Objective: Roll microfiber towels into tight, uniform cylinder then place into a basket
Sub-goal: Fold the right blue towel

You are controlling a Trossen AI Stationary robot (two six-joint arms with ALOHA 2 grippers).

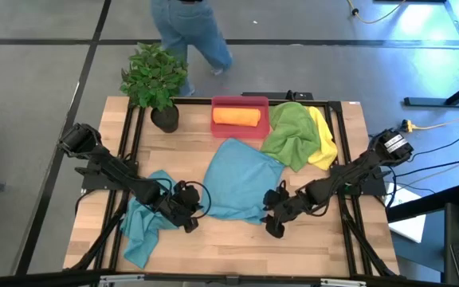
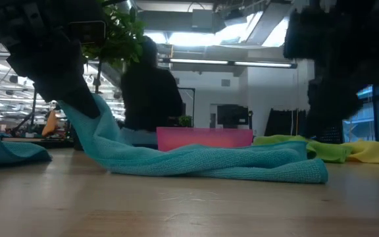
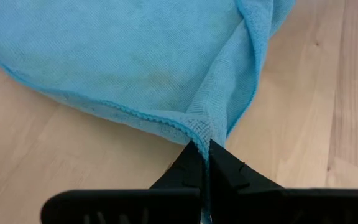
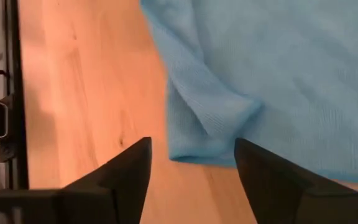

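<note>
A teal-blue microfiber towel (image 1: 241,179) lies spread in the middle of the table. My left gripper (image 1: 191,214) is shut on its near left corner. My right gripper (image 4: 193,149) stands open just short of the towel's near right corner (image 4: 210,140), which lies folded on the wood, touching nothing. The red-pink basket (image 1: 217,102) stands at the far edge with a rolled orange towel (image 1: 236,116) inside. A green towel (image 1: 293,131) and a yellow one (image 1: 323,139) lie bunched at the far right. A second teal towel (image 1: 142,227) lies crumpled at the near left. My left gripper pinches the teal towel's near left corner (image 3: 199,127) between its two shut fingers. The fingers slant down from the table's left side. The corner is raised off the wood (image 2: 87,112), and the cloth slopes down from it to the rest, which lies on the table.
A potted plant (image 1: 154,76) stands at the far left beside the basket. Black frame rails (image 1: 130,135) run along both sides of the table. A person stands beyond the far edge (image 1: 190,32). Bare wood (image 1: 229,247) shows along the near edge.
</note>
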